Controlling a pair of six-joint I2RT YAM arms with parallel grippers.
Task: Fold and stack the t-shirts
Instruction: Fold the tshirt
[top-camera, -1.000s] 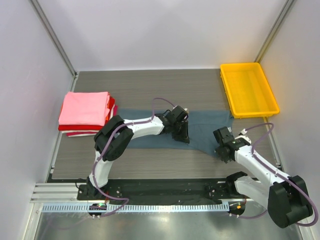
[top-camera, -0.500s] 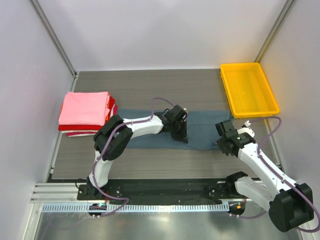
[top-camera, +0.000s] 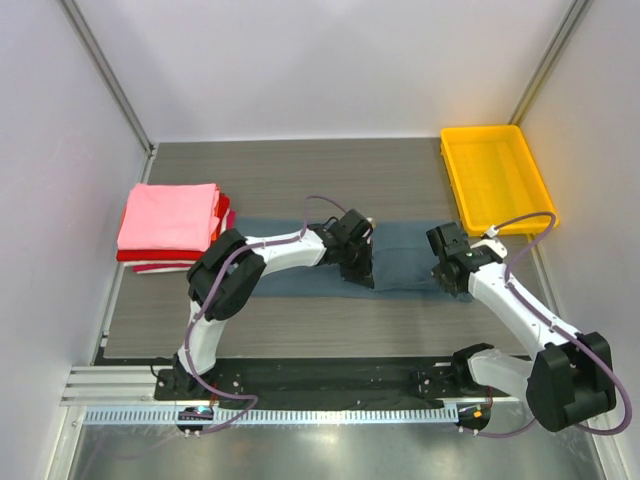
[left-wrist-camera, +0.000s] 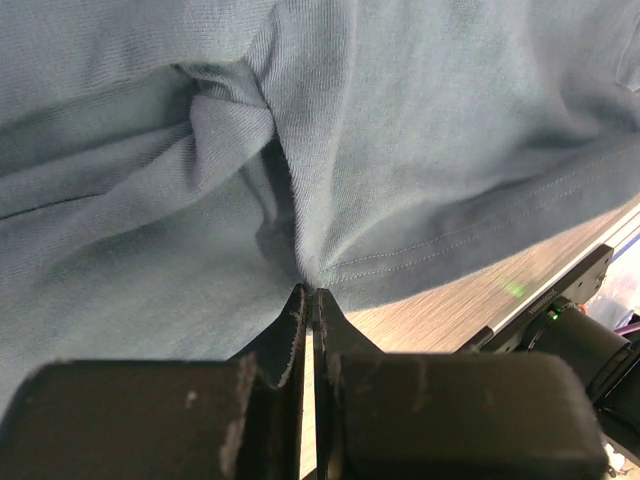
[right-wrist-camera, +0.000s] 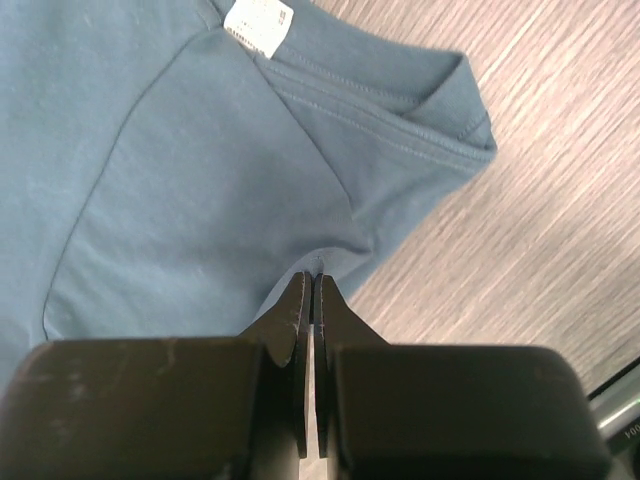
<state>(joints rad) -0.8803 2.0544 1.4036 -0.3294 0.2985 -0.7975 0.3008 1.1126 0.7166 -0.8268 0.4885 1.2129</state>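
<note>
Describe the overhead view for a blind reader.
Two robot grippers pinch the near edge of a blue-grey t-shirt lying on a table, the left gripper mid-shirt, the right gripper at its right end. Folded shirts, pink on top, sit left; a yellow tray far right.

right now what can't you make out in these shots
- top view: pink shirt covers the rest of the stack; only red and white edges show.
- right wrist view: label print too small, cut by the top edge.
- top view: the arms hide where the left hand and right hand pinch the blue shirt.
</note>
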